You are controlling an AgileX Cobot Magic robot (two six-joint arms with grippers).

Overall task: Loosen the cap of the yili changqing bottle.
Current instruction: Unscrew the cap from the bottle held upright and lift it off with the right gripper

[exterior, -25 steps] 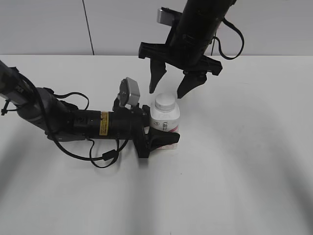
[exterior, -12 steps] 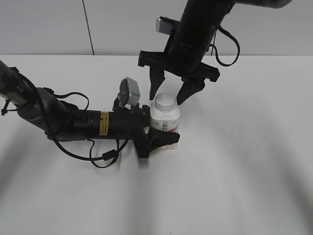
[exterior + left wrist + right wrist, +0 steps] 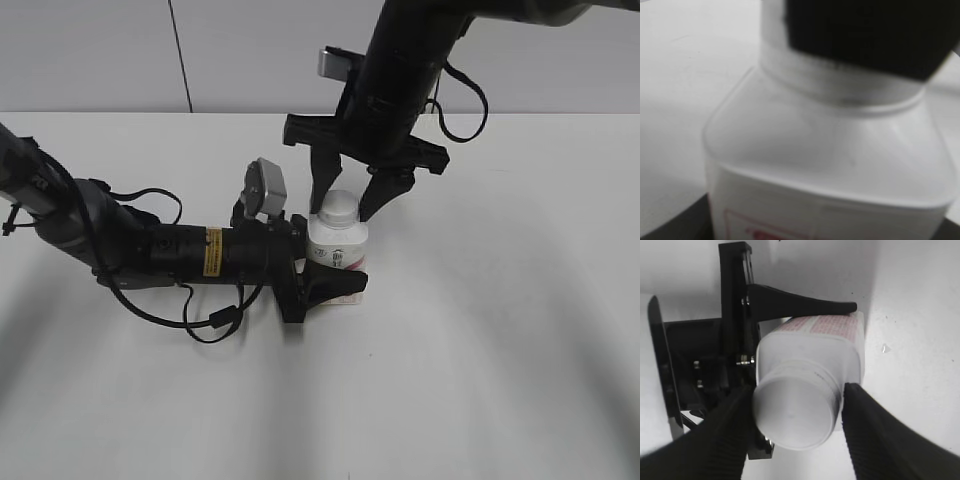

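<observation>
The white yili changqing bottle point(image 3: 338, 250) stands upright on the white table, pink-red label low on its side. My left gripper point(image 3: 335, 268) lies low from the left and is shut on the bottle's body. It fills the left wrist view point(image 3: 830, 170). The white cap point(image 3: 338, 207) sits on the neck. My right gripper point(image 3: 347, 206) hangs from above, open, one finger on each side of the cap. In the right wrist view the cap point(image 3: 795, 412) lies between the two fingers point(image 3: 796, 426), with a thin gap on the right. The bottle point(image 3: 815, 347) and left finger point(image 3: 800, 300) show beyond.
The white table point(image 3: 500, 330) spreads to all sides of the bottle. The left arm and its cables point(image 3: 150, 250) lie across the table at the left. A grey wall point(image 3: 100, 60) stands behind.
My right gripper has come down from above the bottle; its fingers now straddle the cap. The left gripper and the bottle have not moved.
</observation>
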